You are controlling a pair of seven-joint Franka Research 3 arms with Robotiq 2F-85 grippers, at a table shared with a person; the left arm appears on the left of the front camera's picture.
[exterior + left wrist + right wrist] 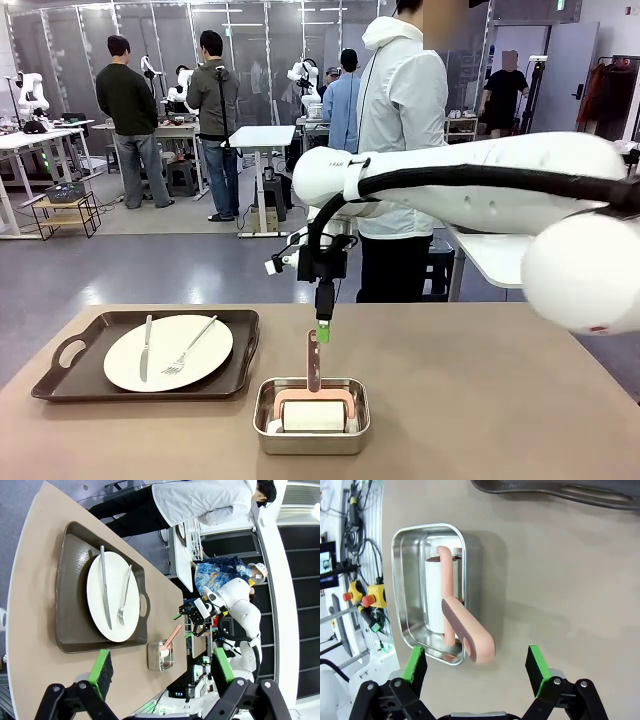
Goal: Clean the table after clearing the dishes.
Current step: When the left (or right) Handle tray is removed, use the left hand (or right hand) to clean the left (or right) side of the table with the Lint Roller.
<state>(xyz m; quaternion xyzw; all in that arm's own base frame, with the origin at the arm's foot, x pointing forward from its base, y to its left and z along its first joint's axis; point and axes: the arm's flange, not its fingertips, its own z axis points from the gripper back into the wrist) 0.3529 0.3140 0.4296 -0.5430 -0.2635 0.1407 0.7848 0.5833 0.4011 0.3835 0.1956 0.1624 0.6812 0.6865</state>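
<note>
Bright, even light from ceiling strip lights [218, 11] fills the room. The steel pan [311, 415] carries soft glare on its rim and throws a faint shadow on the worktop [480, 400] just beside it. Right of the pan, the near white arm joint [585, 270] looks soft and unfocused. The left wrist view bows strongly toward its edges.

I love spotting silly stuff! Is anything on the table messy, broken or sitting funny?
Nothing is spilled or broken. The only odd bit: the roller's pink handle pokes out over the rim of the steel pan instead of lying inside. The plate sits neatly on its tray.
</note>
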